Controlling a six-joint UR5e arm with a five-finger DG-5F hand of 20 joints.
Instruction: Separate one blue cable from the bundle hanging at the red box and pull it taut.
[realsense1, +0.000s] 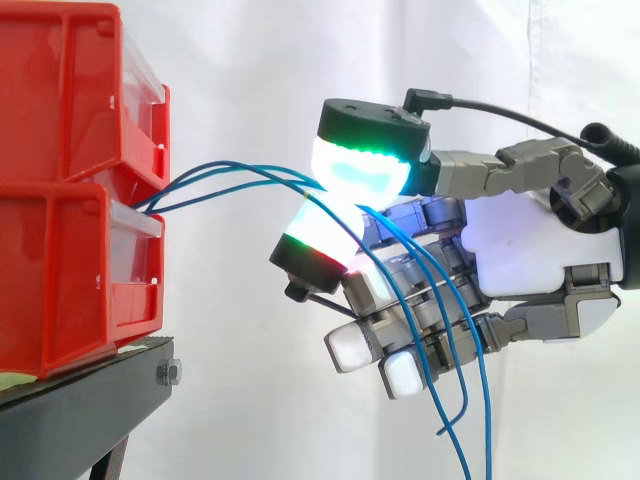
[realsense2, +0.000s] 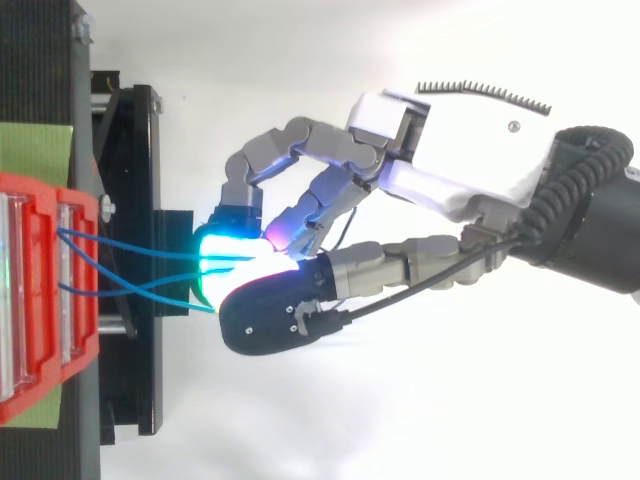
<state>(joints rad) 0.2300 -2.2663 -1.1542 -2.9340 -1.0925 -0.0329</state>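
**Pinch made at the blue cables, no single strand clear yet**

Fingers (realsense1: 360, 168) curl in from above and below, two glowing pads pressed together on the blue cables (realsense1: 230, 168) just right of the red box (realsense1: 70, 110). Whether they trap one strand or several I cannot tell. The hand (realsense1: 545, 240) reaches in from the right. Left of the pinch, the strands run close together in a shallow, slack arc to the box. Right of it, loose tails (realsense1: 487, 400) droop past the palm. By my reading the grasp is made, while parting one strand from the rest and drawing it taut are both left to do. The box sits on a black stand (realsense1: 90, 385).
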